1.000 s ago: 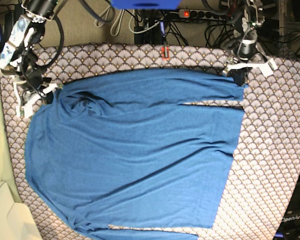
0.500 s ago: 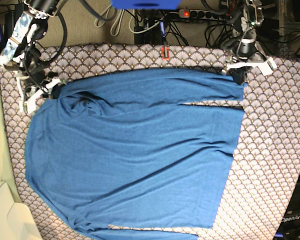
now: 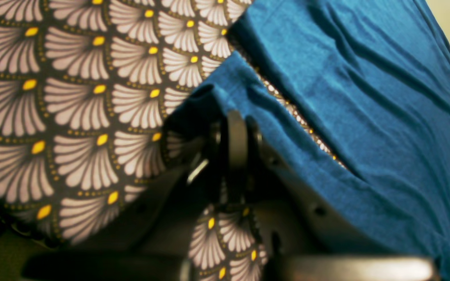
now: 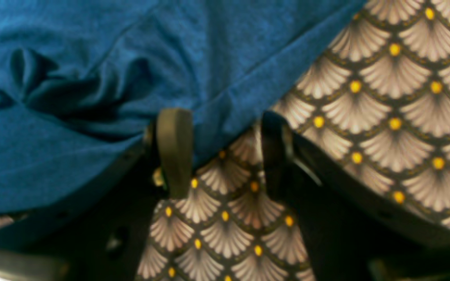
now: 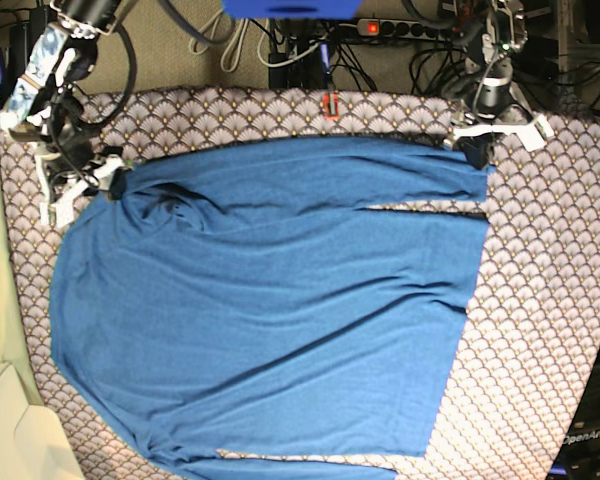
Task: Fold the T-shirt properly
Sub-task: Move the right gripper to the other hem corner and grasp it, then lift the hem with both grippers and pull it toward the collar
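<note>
The blue T-shirt [image 5: 270, 300] lies spread flat on the patterned table cloth [image 5: 550, 300], with a folded-in strip along its far side and a few wrinkles near its far left corner. My left gripper [image 5: 473, 150] sits at the shirt's far right corner. In the left wrist view the gripper [image 3: 237, 132] has its jaws together on the shirt's edge [image 3: 225, 89]. My right gripper [image 5: 108, 180] is at the far left corner. In the right wrist view it [image 4: 223, 117] is open, its fingers [image 4: 174, 152] straddling the shirt's edge [image 4: 217, 113].
A small red clip [image 5: 330, 105] sits at the table's far edge. Cables and a power strip [image 5: 400, 28] lie behind the table. A beige box [image 5: 10, 430] is at the near left. The cloth's right side [image 5: 560, 380] is bare.
My right gripper has moved a little to the right at the shirt's far left corner. The left gripper and the shirt have hardly moved.
</note>
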{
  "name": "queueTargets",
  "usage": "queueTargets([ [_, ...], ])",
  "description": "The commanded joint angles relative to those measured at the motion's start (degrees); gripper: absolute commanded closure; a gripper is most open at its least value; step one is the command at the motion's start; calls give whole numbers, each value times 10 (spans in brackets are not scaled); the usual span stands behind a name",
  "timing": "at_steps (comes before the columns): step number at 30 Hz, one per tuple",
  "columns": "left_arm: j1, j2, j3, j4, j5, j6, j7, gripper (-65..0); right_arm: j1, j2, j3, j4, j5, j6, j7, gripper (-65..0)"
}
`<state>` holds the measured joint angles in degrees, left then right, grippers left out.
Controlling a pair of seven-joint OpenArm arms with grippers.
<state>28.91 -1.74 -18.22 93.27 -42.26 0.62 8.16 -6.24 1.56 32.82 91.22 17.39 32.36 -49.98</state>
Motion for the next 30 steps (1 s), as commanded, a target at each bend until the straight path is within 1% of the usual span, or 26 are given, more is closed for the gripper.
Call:
queueTargets([
  [1, 2, -2, 0, 11, 0, -7, -12, -3, 7, 6, 1, 5, 8, 5, 10, -300],
  [7, 2, -2, 0, 11, 0, -7, -12, -3, 22, 9, 1, -47, 8, 5, 14, -299],
  [18, 2, -2, 0, 11, 0, -7, -12, -3, 23, 9, 1, -48, 8, 5, 15, -294],
  [20, 2, -2, 0, 11, 0, -7, -12, -3, 23, 9, 1, -48, 8, 5, 15, -258],
  [21, 2, -2, 0, 11, 0, -7, -12, -3, 23, 9, 1, -49, 8, 5, 15, -224],
  [22, 2, -2, 0, 11, 0, -7, -12, -3, 23, 9, 1, -49, 8, 5, 15, -185],
  [25, 2, -2, 0, 11, 0, -7, -12, -3, 24, 9, 1, -49, 8, 5, 15, -33],
  [26, 2, -2, 0, 11, -1, -7, -12, -3, 24, 9, 1, -49, 8, 5, 15, 0],
  [30, 2, -2, 1, 11, -2, -7, -12, -3, 24, 9, 1, -47, 8, 5, 15, -2],
])
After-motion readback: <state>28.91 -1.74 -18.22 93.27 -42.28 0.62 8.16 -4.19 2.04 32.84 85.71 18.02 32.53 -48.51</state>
